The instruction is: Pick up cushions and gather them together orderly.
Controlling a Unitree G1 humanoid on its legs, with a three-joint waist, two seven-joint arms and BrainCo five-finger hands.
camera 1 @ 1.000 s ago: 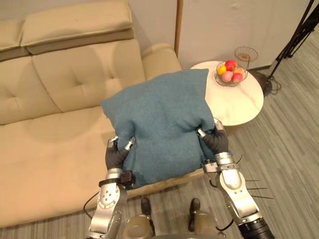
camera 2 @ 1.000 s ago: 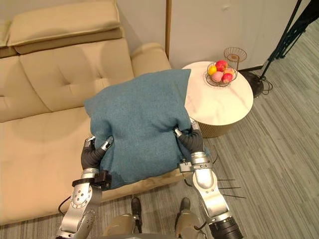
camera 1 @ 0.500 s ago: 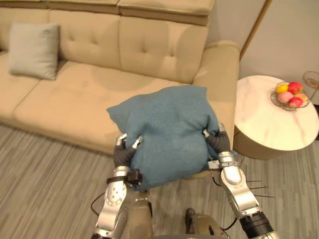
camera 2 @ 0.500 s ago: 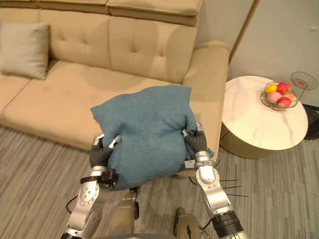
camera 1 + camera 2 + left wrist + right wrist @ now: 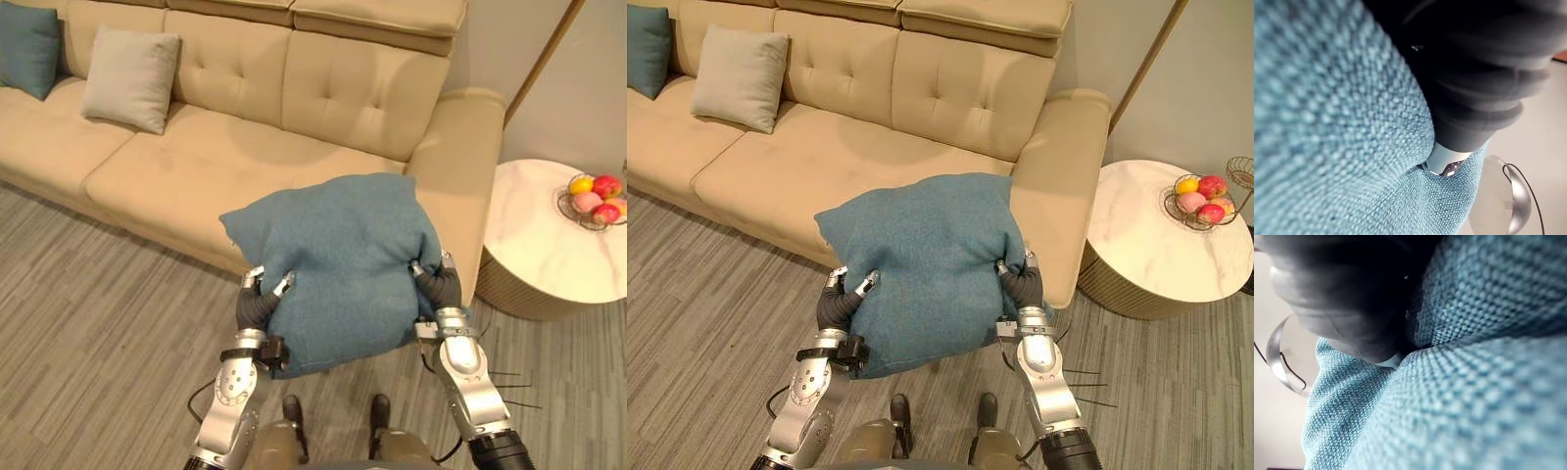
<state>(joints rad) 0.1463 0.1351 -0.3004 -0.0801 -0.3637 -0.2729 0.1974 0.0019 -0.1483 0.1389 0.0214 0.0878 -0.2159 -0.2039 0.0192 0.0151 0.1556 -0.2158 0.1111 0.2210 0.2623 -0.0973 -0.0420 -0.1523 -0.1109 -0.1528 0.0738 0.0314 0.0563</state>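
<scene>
- Gripping the teal cushion (image 5: 338, 264) from both sides, the left robot hand (image 5: 257, 305) is at its 7 o'clock edge and the right robot hand (image 5: 438, 289) at its 4 o'clock edge. Each has its fingers curled into the cloth, and both wrist views show the coarse weave pressed tight against the palm.
- That teal cushion is carried in the air at chest height, above the floor (image 5: 88, 294) and in front of the sofa's near arm. It appears to rest on nothing.
- It looks light, plump and soft, bulging between the two grips and dimpling where the fingers dig in.
- The rough knit should not slip, but the filling gives, so a two-sided hold low on opposite edges suits it. A pinch at one corner would probably let it swing and droop.
- At 12 o'clock the beige sofa (image 5: 196, 166) runs across the room, its nearer seat bare.
- Farther off at 10 o'clock a grey cushion (image 5: 130, 66) leans upright on the backrest. A second teal cushion (image 5: 24, 34) stands just beside it toward the far end, which is likely the spot for gathering them.
- At 3 o'clock a round side table (image 5: 549, 245) carries a fruit basket (image 5: 593, 199), well apart from the load.
</scene>
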